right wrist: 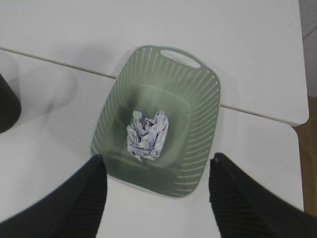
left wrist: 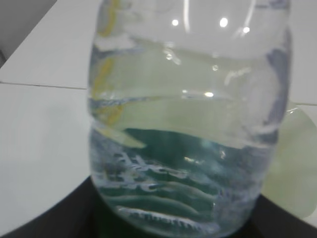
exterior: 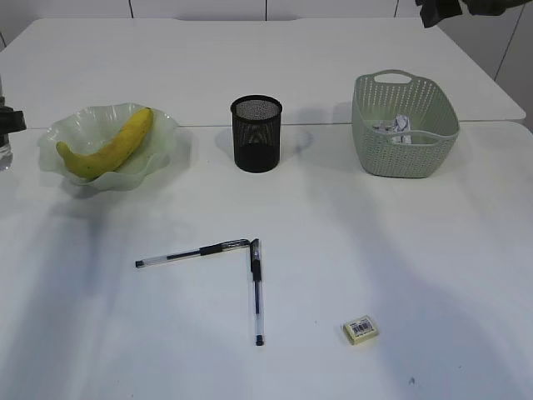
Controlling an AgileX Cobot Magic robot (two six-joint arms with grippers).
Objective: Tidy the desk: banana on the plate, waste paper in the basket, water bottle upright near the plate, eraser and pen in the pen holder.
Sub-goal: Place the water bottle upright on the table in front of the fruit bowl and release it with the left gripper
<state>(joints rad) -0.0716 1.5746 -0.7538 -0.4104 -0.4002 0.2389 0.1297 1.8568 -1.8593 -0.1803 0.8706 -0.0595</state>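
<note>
The banana [exterior: 112,146] lies in the pale green plate [exterior: 166,133] at the left. The water bottle [left wrist: 188,124] fills the left wrist view, and my left gripper [left wrist: 168,225] is shut on it with dark fingers [left wrist: 44,220] on either side. In the exterior view only a sliver of the bottle [exterior: 4,154] and that gripper [exterior: 10,119] show at the left edge, beside the plate. Waste paper [right wrist: 147,135] lies in the basket [right wrist: 203,114]. High above it my right gripper [right wrist: 157,163] hangs open and empty. Two pens [exterior: 193,252] [exterior: 256,290] and the eraser [exterior: 361,330] lie on the desk [exterior: 433,250].
The black mesh pen holder [exterior: 256,133] stands mid-desk between plate and basket [exterior: 405,125]. The pens meet in a corner shape in front of it. The right arm [exterior: 437,10] shows only at the top right. A seam [exterior: 316,125] crosses the white top behind the holder.
</note>
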